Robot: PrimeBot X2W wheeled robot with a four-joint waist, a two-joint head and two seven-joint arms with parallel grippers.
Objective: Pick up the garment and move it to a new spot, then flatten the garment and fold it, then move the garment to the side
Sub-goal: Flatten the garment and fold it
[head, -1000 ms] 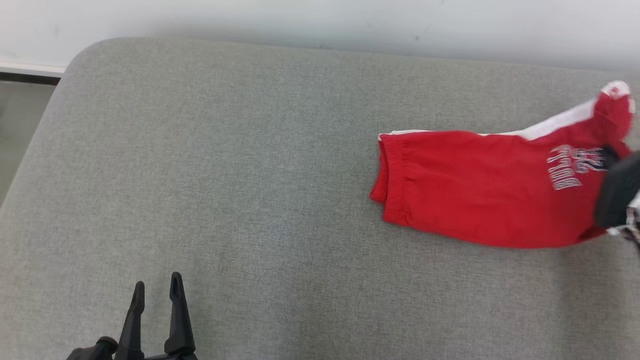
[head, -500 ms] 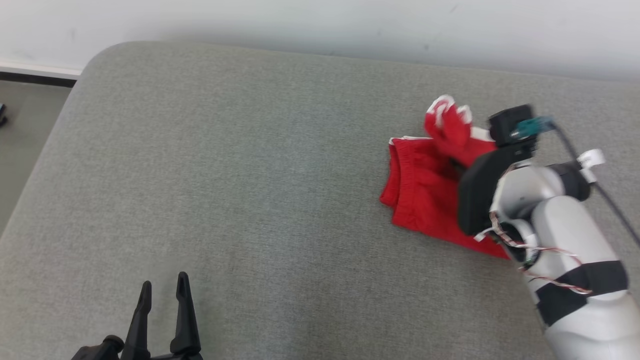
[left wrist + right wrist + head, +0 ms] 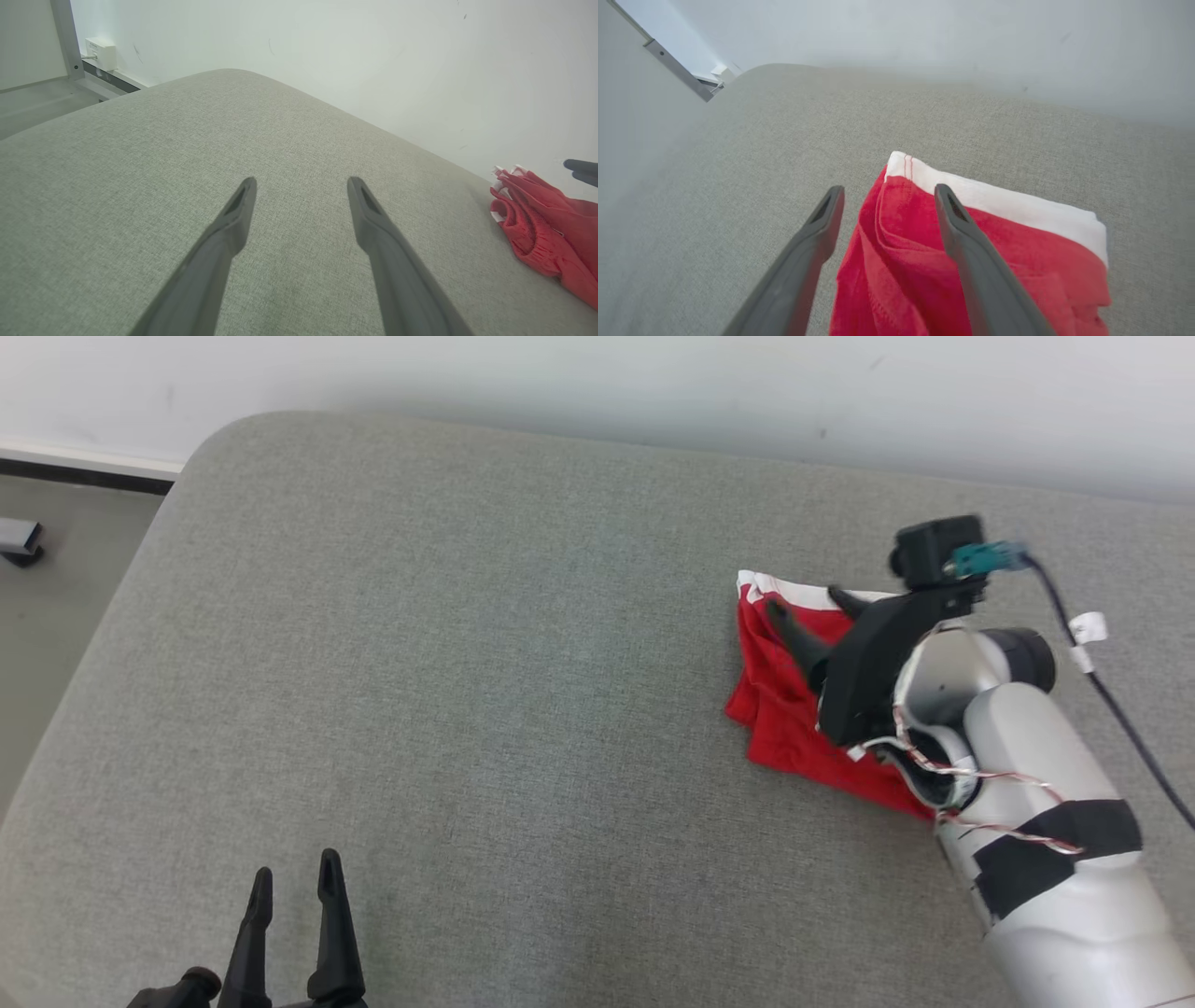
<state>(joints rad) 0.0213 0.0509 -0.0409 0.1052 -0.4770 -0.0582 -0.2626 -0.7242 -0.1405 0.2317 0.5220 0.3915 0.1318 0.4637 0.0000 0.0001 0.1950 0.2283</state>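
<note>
I see the red garment (image 3: 775, 709) lying on the grey cloth-covered bench (image 3: 467, 663), in the right part of it and nearer to the far edge by the wall (image 3: 560, 373) than to the near edge, well apart from the rounded far left corner. It is doubled over itself into a short thick packet, with a white band along its far side. The right claw (image 3: 803, 601) hangs just over the packet with its two fingers spread. In the right wrist view the red cloth lies between and under the fingers, but nothing is pinched. I cannot tell if the fingertips touch the cloth. The left claw (image 3: 294, 863) is also spread and holds nothing. It waits over bare bench near the near edge, on the left side, well apart from the garment. My judgement is that the folding step is in hand and is almost done, because the layers lie one on the other but the left border looks a little loose and uneven. For the next move I would either press the packet flat or take it for the last step, moving it to the side. That calls for lowering the right claw and closing it on all layers together at the thick border, so the fold does not open while the packet slides over the rough cloth.
</note>
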